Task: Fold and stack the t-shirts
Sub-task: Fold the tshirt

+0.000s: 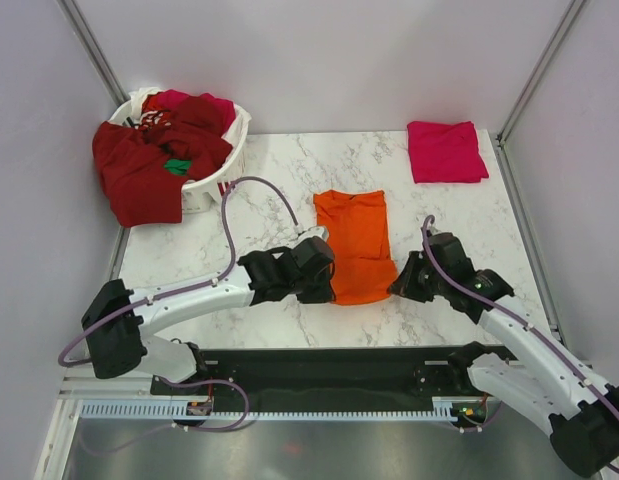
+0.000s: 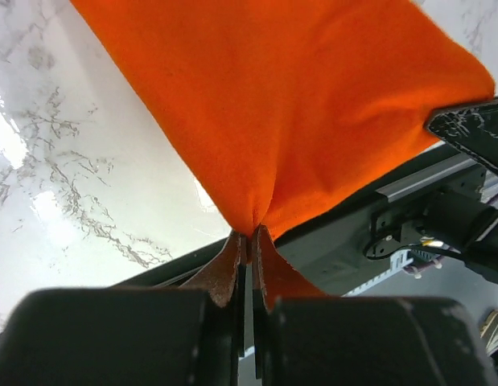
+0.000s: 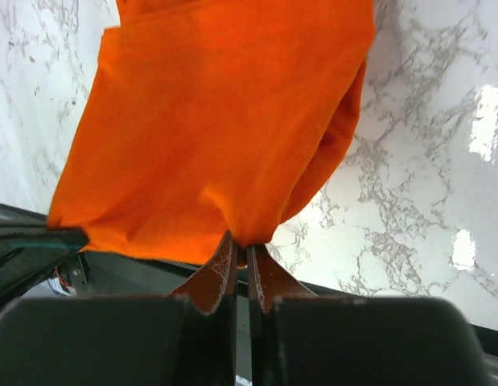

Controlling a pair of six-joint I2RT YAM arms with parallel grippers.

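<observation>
A bright orange cloth t-shirt (image 1: 355,245) lies on the middle of the white marble table (image 1: 269,190), folded into a narrow strip. Its long axis runs from the near edge straight away toward the back wall. Its near hem is held up off the table by the two grippers, with bare marble between it and the table's near edge.

The left jaws are pressed together on the near-left corner of this shirt, and the cloth puckers into a point where they pinch it. The right jaws are likewise closed on the near-right corner. The two arms reach in from either side, well apart at their bases.

Bare marble lies open on both long sides of the orange shirt and beyond its far end.

One magenta-pink shirt (image 1: 446,151), folded square, sits at the far right corner, near the table's right edge. At the far left corner one white plastic basket (image 1: 221,175) holds a heap of dark red and crimson shirts (image 1: 139,175) spilling over its left rim, with a scrap of green cloth (image 1: 177,166) among them. How many shirts are in the heap cannot be told.
</observation>
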